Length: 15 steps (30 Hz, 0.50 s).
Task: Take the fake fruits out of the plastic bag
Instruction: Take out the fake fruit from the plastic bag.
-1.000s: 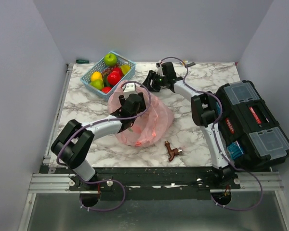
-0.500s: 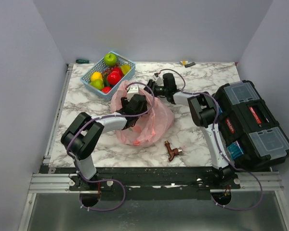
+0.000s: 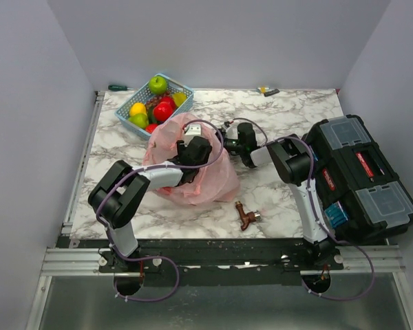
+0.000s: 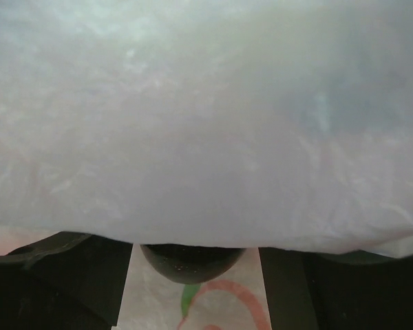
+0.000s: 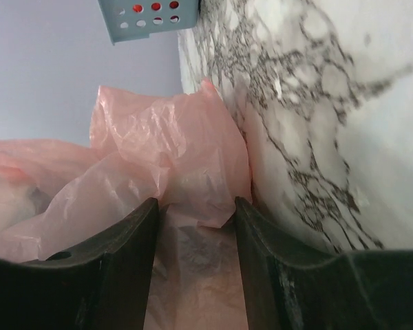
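Fake fruits (image 3: 163,110) of glossy plastic, heaped in light blue lattice basket (image 3: 186,88), upper left of overhead view; thin pink plastic bag (image 3: 206,182) at centre, left gripper (image 3: 195,150) buried inside, right gripper (image 3: 227,132) at its right edge. Left wrist: film across upper frame, pincers apart below with a dark round thing between them. Right wrist: jaws apart, straddling bag fold. Probably nearly done; a dark round item still in the bag.

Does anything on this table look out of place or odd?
A small brown tap-like fitting lies loose on the table near its front edge, stray hardware. The plastic bag also covers the left wrist camera, blocking much of its view.
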Each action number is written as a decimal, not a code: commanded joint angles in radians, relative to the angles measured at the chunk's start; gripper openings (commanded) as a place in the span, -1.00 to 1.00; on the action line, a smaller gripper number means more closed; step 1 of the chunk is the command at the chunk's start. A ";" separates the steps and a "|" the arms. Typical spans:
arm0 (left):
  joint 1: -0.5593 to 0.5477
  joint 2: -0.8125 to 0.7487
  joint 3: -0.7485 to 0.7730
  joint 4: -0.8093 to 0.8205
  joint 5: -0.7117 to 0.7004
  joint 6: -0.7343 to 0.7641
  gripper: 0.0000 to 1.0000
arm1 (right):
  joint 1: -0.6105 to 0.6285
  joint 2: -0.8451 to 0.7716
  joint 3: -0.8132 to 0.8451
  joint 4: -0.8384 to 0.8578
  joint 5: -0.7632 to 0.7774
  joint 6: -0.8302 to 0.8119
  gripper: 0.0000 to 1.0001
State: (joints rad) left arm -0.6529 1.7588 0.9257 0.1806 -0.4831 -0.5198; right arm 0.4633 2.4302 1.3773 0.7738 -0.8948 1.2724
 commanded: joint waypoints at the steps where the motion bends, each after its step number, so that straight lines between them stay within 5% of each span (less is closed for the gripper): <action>1: -0.026 -0.015 0.014 -0.049 0.011 -0.014 0.23 | 0.055 -0.049 -0.094 0.244 -0.089 0.195 -0.03; 7: -0.031 -0.014 0.002 -0.134 0.024 -0.049 0.22 | 0.080 -0.119 -0.174 0.303 -0.089 0.209 -0.03; 9: -0.032 -0.010 -0.019 -0.113 0.029 -0.031 0.04 | 0.071 -0.160 -0.201 0.233 -0.061 0.144 -0.02; 11: -0.031 -0.016 -0.043 -0.083 0.051 -0.009 -0.23 | 0.060 -0.212 -0.206 0.061 -0.014 0.020 0.03; 14: -0.030 -0.044 -0.092 -0.021 0.091 0.021 -0.33 | 0.032 -0.313 -0.192 -0.262 0.100 -0.215 0.21; 15: -0.031 -0.056 -0.106 -0.002 0.097 0.030 -0.60 | 0.019 -0.350 -0.199 -0.331 0.145 -0.258 0.29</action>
State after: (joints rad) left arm -0.6849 1.7161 0.8974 0.1127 -0.4797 -0.5224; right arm 0.4789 2.2501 1.1725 0.7368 -0.8059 1.2560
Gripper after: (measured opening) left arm 0.623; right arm 0.587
